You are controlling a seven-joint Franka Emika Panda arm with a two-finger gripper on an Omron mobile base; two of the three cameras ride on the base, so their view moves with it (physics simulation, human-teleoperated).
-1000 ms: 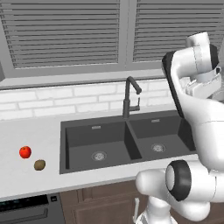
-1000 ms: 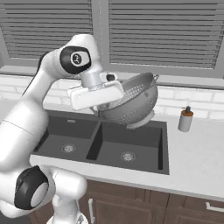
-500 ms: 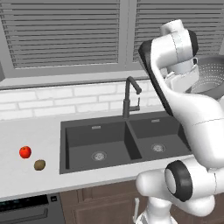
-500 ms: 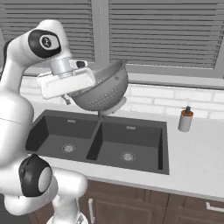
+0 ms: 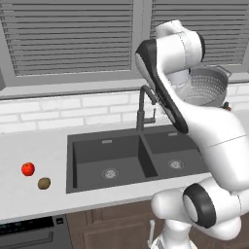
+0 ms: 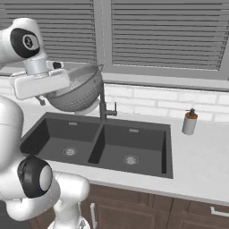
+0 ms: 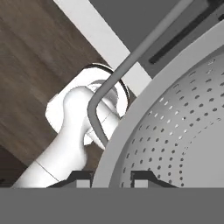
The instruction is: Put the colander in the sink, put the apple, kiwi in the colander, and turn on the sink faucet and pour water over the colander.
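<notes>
My gripper (image 7: 111, 178) is shut on the rim of the colander (image 7: 175, 131), a silver-grey perforated bowl that I hold tilted in the air. The colander (image 6: 78, 91) hangs above the dark double-basin sink (image 6: 134, 129), close to the top of the sink faucet (image 6: 103, 105). From the other side the colander (image 5: 206, 85) shows behind my upper arm, right of the sink faucet (image 5: 142, 104). The red apple (image 5: 27, 168) and the brown kiwi (image 5: 44, 183) lie side by side on the counter left of the sink (image 5: 87, 146).
A small soap bottle (image 6: 190, 122) stands on the counter right of the sink. A white brick wall and shuttered windows run behind the counter. Wooden cabinet fronts lie below it.
My arm has swung the colander leftward, from the right side of the sink to above it near the faucet. The apple and kiwi have not moved.
</notes>
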